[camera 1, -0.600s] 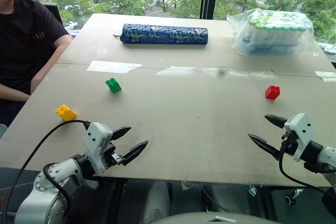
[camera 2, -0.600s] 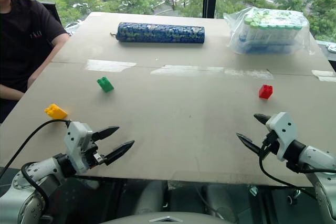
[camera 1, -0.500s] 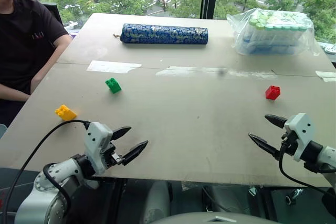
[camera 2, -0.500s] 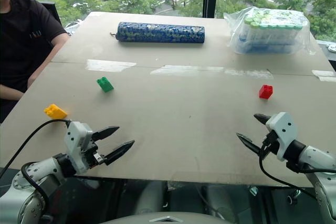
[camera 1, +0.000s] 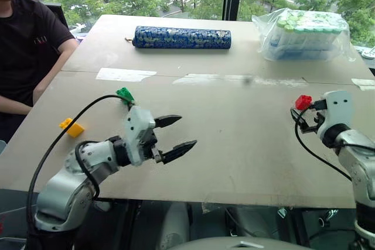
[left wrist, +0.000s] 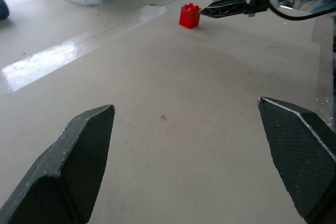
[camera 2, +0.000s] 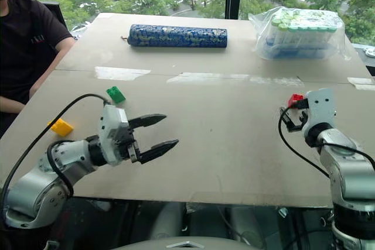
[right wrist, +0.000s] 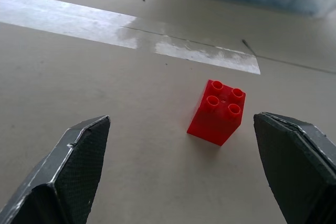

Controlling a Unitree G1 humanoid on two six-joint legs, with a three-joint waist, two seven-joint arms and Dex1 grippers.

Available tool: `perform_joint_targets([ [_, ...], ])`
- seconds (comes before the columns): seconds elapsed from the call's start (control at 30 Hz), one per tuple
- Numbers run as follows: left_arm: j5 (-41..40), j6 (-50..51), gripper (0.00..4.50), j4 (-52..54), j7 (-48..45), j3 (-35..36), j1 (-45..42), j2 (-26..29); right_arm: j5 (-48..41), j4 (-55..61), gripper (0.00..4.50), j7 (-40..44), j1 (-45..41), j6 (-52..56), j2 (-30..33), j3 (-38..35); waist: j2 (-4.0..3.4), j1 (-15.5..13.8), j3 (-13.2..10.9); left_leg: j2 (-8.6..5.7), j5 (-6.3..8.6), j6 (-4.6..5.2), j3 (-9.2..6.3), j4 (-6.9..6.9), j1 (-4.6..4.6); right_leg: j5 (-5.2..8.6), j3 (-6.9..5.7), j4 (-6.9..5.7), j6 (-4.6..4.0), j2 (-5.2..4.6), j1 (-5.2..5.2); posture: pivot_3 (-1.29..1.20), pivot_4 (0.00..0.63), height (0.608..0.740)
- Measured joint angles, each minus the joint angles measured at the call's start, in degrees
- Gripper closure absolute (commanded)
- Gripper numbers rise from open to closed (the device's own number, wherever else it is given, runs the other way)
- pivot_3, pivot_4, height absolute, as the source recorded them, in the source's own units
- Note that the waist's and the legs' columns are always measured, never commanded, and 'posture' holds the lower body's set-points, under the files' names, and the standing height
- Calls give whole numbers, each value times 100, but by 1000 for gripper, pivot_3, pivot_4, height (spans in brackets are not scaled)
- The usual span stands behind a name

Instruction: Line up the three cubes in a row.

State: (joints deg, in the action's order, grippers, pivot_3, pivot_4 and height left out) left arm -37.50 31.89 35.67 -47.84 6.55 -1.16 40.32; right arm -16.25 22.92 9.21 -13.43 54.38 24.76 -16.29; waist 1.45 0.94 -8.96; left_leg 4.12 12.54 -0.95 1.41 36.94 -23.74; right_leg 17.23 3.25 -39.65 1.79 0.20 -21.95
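Near the worktop's [camera 1: 234, 144] right edge sits the red cube [right wrist: 217, 112], just ahead of the right gripper [right wrist: 178, 177], its jaws wide and empty. Toward the left edge lie the green cube [camera 1: 124, 93] and yellow cube [camera 1: 71, 127]; the left gripper [camera 1: 174, 135] hovers wide, empty.

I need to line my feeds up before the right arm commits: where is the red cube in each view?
Left eye view: red cube at right, just beyond the right gripper.
Right eye view: at right, by the same gripper.
Left wrist view: far across the table, the right gripper's fingertips beside it.
Right wrist view: centred, studs up, between open fingers.
Shared landmark: the shiny tape strip behind the cube.
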Motion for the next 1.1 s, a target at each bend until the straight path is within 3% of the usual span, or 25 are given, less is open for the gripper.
perform_joint_targets([
  [0.27,-84,203,41,88,59,-191,-259,67,75,-1437,0,-562,-1224,369,-376,-133,-4,6,-2,0,0,0,17,-10,-7,-1,16,1,2,1,-20,0,150,740],
  [0.37,-97,263,0,192,131,-196,-252,71,246,-2175,889,-685,-1558,61,-377,-130,-4,9,-3,0,0,0,30,-17,-8,-1,30,1,2,2,-28,0,150,740],
  [0.47,-100,265,0,241,199,-179,-200,71,358,-2609,2422,-692,-1725,-165,-377,-36,-4,13,-3,1,0,1,43,-27,-6,-1,44,1,3,4,-35,0,150,740],
  [0.53,-101,265,0,245,208,-172,-187,71,369,-2655,3043,-681,-1741,-215,-377,-28,-4,14,-3,1,0,1,48,-32,-7,-1,49,1,3,4,-42,0,150,740],
  [0.7,-123,265,0,381,346,-23,-39,71,523,-2912,3175,-320,-1794,-676,-144,266,-3,25,-3,2,0,0,77,-46,-11,-2,76,-2,4,3,-66,0,150,740],
  [0.77,-213,219,0,464,330,79,164,70,360,-2839,3175,558,-1661,-1306,26,464,-3,38,-3,4,0,1,82,-48,-11,-2,80,2,4,5,-67,0,150,740],
  [0.8,-259,159,0,500,249,202,378,71,102,-2636,3175,1460,-1488,-1794,134,679,-3,79,-3,6,0,1,82,-50,-9,-2,81,4,4,7,-67,0,150,740],
  [0.9,-321,69,0,536,21,399,688,194,-244,-2404,3175,2961,-1450,-2267,369,1321,-5,162,-5,11,0,1,81,-54,-6,-2,82,1,4,12,-69,0,150,740],
  [0.93,-318,23,0,532,-169,546,966,388,-264,-2462,3175,3605,-1576,-2481,537,1681,-5,186,-5,13,0,1,84,-54,-1,-2,84,0,3,13,-69,0,150,740],
  [1.1,-307,-190,0,432,-594,938,1408,587,52,-3394,3175,5306,-2634,-3430,575,2725,-7,179,-17,12,-1,2,88,-50,3,-2,82,-7,1,11,-71,0,150,740],
])
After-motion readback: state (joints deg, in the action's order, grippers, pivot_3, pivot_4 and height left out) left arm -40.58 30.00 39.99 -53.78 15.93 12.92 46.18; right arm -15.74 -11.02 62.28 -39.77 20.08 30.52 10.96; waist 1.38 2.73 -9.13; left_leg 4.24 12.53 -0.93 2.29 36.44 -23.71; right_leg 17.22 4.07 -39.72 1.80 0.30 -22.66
